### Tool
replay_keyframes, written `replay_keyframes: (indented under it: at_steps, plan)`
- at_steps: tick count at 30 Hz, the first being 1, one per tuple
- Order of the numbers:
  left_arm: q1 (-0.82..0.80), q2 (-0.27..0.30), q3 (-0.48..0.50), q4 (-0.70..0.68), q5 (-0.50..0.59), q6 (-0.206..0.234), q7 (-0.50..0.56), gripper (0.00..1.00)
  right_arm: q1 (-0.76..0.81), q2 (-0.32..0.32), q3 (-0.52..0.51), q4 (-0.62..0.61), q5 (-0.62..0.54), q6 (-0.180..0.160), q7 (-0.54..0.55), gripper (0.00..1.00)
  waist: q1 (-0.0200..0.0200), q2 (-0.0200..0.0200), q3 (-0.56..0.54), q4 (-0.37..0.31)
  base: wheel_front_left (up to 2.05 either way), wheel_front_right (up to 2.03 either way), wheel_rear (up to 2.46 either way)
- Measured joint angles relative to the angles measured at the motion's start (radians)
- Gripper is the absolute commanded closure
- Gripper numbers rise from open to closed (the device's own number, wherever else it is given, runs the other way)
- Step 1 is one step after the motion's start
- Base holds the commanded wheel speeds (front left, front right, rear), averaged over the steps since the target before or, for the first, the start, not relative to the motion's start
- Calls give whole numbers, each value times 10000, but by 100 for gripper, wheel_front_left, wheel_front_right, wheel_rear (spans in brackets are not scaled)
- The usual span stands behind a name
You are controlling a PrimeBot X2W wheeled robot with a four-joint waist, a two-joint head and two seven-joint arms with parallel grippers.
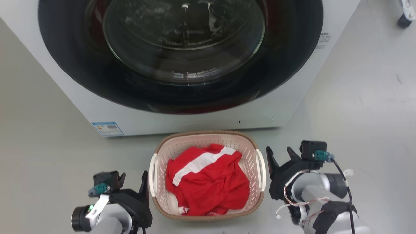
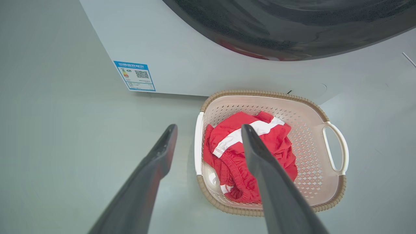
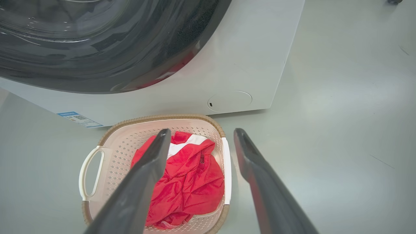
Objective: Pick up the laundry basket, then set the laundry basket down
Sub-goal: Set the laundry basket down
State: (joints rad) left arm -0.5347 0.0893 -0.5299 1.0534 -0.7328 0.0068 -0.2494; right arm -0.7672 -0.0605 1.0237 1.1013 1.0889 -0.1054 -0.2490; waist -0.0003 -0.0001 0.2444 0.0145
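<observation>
Directly before the washer (image 1: 195, 122), the laundry basket (image 1: 204, 133) sat on the floor (image 1: 48, 146), red garment (image 1: 208, 185) heaped inside, left gripper (image 1: 133, 177) spread apart just beside its left handle (image 1: 152, 170), right gripper (image 1: 278, 151) likewise parted beside the right handle (image 1: 261, 169), both empty

A white front-loading washer (image 1: 182, 122) is standing on a pale grey floor (image 1: 364, 107).
Its big dark glass door (image 1: 182, 48) is catching soft glints of light; a blue label (image 1: 107, 128) is sitting at the panel's lower left corner and a round cover (image 3: 229, 99) low on its right. The floor is showing faint scuffs, and a dark caster (image 1: 404, 21) is poking in at the far right.
</observation>
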Motion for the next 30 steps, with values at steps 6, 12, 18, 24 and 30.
replay_keyframes:
  at_steps: [6,12,18,24,30]
  plan:
    - [1630,211,382,-1360,529,320,0,0,1295,-58,-608,-663,-355,-2,0,0,1,0,-1356,73,0,0,0]
    - [2757,464,717,-2612,828,560,0,0,2212,-115,-1068,-1417,-752,-13,0,0,0,0,-2205,149,0,0,0]
    - [4474,840,1394,-4851,1467,825,-2,0,3454,-410,-1983,-2986,-1580,-107,-2,0,1,0,-3005,236,0,0,0]
    - [5332,945,1831,-6282,1925,984,-2,0,4232,-665,-2640,-4195,-2284,-192,0,0,2,1,-3225,234,0,0,0]
    - [6282,949,2173,-7785,2435,1049,-2,0,5404,-859,-3375,-5680,-3198,-222,-2,0,2,1,-3329,180,0,0,0]
